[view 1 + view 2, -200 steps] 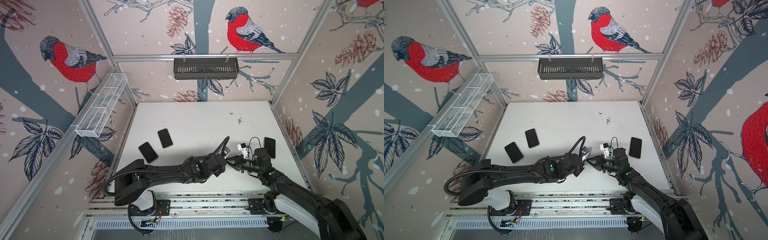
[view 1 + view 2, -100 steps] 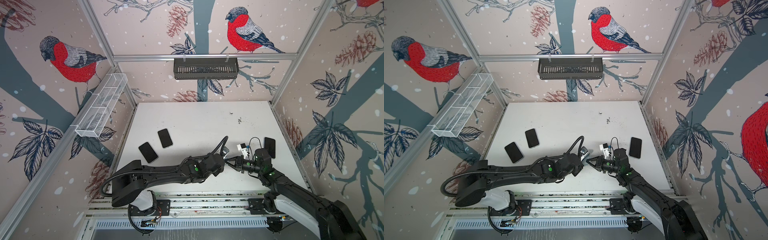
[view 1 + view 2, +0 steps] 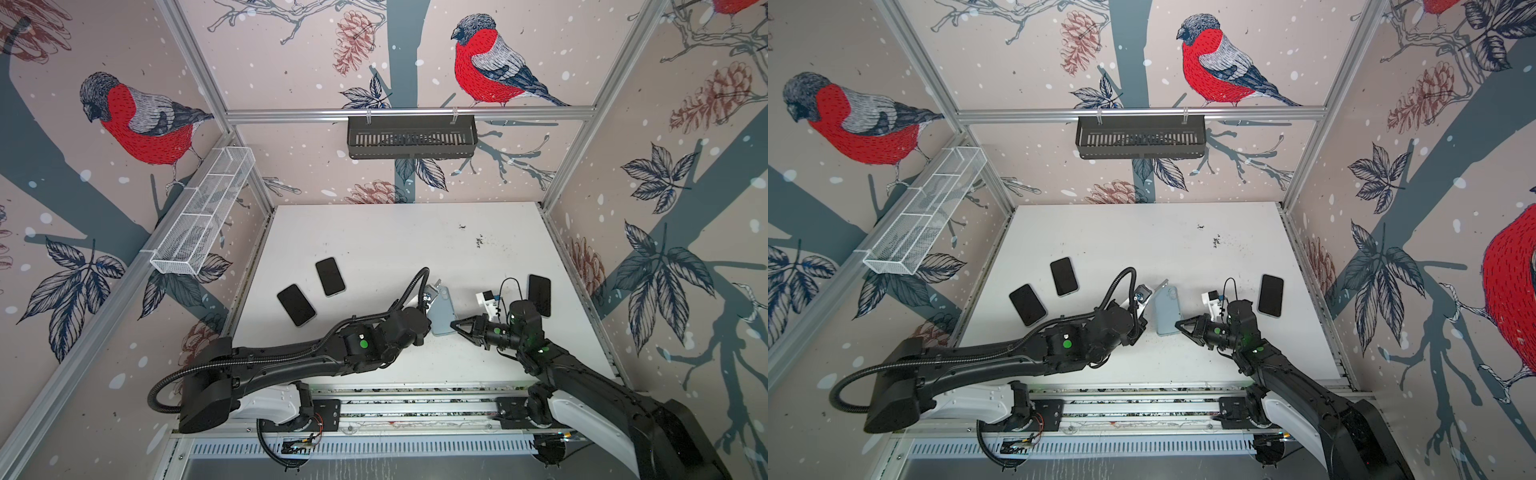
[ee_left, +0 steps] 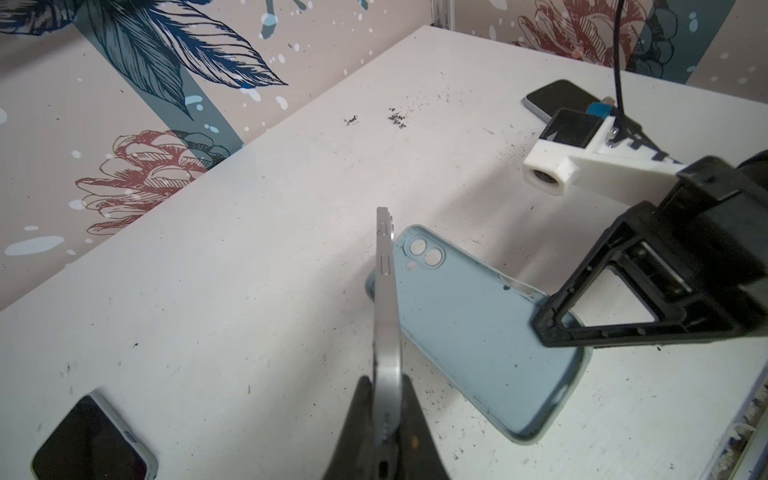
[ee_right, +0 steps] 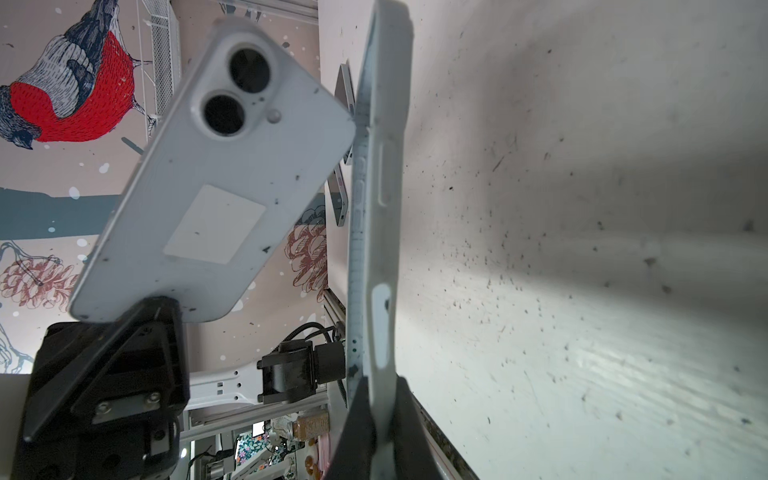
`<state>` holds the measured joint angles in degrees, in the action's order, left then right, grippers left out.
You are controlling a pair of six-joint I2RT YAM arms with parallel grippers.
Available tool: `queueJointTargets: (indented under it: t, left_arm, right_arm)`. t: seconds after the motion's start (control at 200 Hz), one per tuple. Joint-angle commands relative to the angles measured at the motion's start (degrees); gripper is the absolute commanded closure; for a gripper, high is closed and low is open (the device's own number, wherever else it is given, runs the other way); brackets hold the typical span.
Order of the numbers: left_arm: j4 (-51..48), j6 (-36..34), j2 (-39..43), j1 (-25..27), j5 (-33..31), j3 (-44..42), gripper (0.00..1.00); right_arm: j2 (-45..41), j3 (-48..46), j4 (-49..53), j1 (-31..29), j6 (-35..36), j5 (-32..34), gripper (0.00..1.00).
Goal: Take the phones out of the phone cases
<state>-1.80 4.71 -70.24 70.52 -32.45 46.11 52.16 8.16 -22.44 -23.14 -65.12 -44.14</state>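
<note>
The phone (image 5: 216, 166), pale silver with two lenses on its back, stands on edge and is out of the light blue phone case (image 4: 469, 324). One of its corners still meets the case's rim. My left gripper (image 4: 384, 415) is shut on the phone's lower end. The empty phone case is held open side up just above the white table (image 3: 374, 249). My right gripper (image 5: 376, 415) is shut on the end of the case nearest it. In both top views the two grippers (image 3: 424, 309) (image 3: 455, 324) face each other across the case (image 3: 1168, 311).
Two dark phones (image 3: 296, 304) (image 3: 330, 276) lie screen up to the left and a third (image 3: 539, 294) to the right, behind my right wrist. A black basket (image 3: 411, 137) hangs on the back wall, a white wire basket (image 3: 203, 216) on the left wall.
My left gripper has closed fully on the phone and the left arm has drawn a little to the left with it. The right arm has stayed put.
</note>
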Motion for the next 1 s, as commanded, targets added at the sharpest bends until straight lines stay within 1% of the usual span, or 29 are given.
queueJointTargets:
  t: [0.0,0.17,0.29,0.44,0.51,0.62,0.7,0.795,0.871,0.926,0.996]
  left_arm:
    - [3.98,-4.1,2.97,0.14,-2.86,-0.87,1.0]
    - [-0.37,-7.07,4.33,0.23,-7.0,-1.37,1.0]
    - [-0.86,-8.86,3.21,0.32,-9.53,-3.29,1.0]
    - [-0.73,-10.16,1.88,0.32,-11.18,-5.14,1.0]
    - [-0.89,-10.52,0.77,0.49,-13.08,-5.45,1.0]
    - [-1.45,-11.62,-1.89,1.31,-14.16,-5.28,1.0]
    - [-2.99,-11.75,-4.72,2.86,-15.77,-4.66,1.0]
    - [-6.07,-9.43,-8.59,4.08,-18.37,-2.88,1.0]
    - [-7.16,-9.03,-11.41,5.52,-20.02,-2.16,1.0]
    - [-7.49,-7.32,-13.36,6.5,-23.14,-2.0,1.0]
    - [-7.6,-7.26,-15.3,6.89,-22.86,-1.97,1.0]
  right_arm:
    - [0.21,-0.17,-0.31,0.2,1.35,0.85,0.99]
    - [0.47,-0.29,0.46,1.22,1.6,1.31,0.99]
    - [0.72,-0.04,1.12,2.07,2.17,1.56,0.99]
    - [1.42,0.69,2.4,2.72,3.14,1.4,0.99]
    - [1.74,0.92,2.48,2.75,3.09,1.47,0.99]
    - [2.49,1.44,2.41,2.77,3.29,1.43,0.99]
    - [3.49,1.8,2.17,2.75,3.5,1.5,0.99]
    - [4.68,1.86,1.43,2.77,3.59,1.43,0.99]
    - [5.87,1.95,0.74,2.72,3.54,1.18,0.99]
    - [6.68,1.94,0.2,2.7,3.68,1.12,0.99]
    - [7.4,1.86,0.03,2.72,4.07,1.47,0.99]
